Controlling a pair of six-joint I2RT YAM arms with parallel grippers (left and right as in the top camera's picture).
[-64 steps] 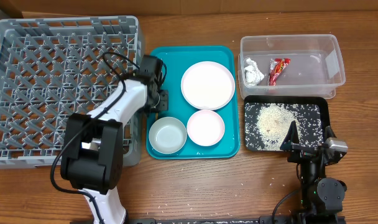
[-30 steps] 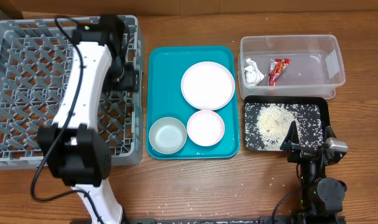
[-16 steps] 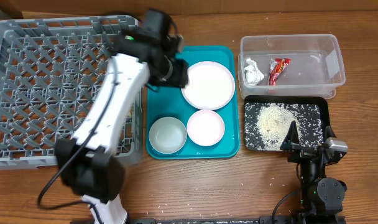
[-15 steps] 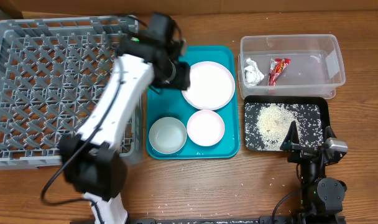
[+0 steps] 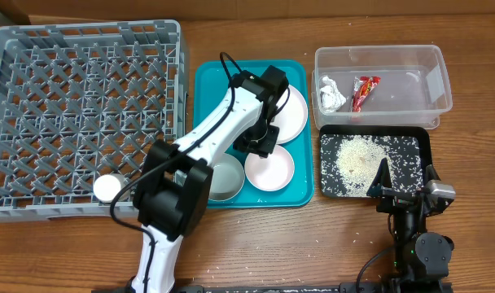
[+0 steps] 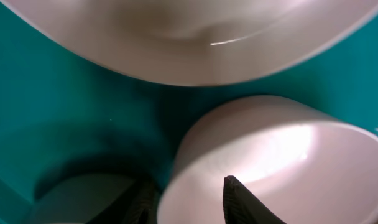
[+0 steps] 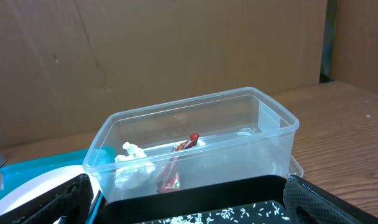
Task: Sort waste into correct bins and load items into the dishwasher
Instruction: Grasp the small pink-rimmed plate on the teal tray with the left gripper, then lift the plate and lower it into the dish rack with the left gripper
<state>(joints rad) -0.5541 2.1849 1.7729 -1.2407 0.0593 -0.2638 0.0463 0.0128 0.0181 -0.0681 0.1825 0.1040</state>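
Observation:
My left gripper (image 5: pixel 260 145) is open over the teal tray, its fingers (image 6: pixel 189 199) on either side of the small white plate's (image 5: pixel 272 168) rim (image 6: pixel 288 149). The large white plate (image 5: pixel 273 110) lies behind it (image 6: pixel 176 37). The steel bowl (image 5: pixel 219 177) sits left of the small plate. A small white cup (image 5: pixel 109 187) lies in the grey dish rack (image 5: pixel 36 49). The tissue (image 5: pixel 330 94) and red wrapper (image 5: pixel 364 91) lie in the clear tub (image 5: pixel 427 57). Rice (image 5: pixel 357 159) lies in the black tray (image 5: pixel 422 142). My right gripper (image 5: pixel 392 185) is open and empty at that tray's front edge (image 7: pixel 195 196). The chopsticks are out of view.
The teal tray (image 5: pixel 211 81) stands between the rack and the bins. Loose rice grains (image 5: pixel 231 268) are scattered in the black tray. In the right wrist view the clear tub (image 7: pixel 270 134) stands just behind the black tray (image 7: pixel 195 196).
My left arm swung from the teal tray's left edge over the rack and back to the small plate on the tray. The white cup now shows in the rack's front.

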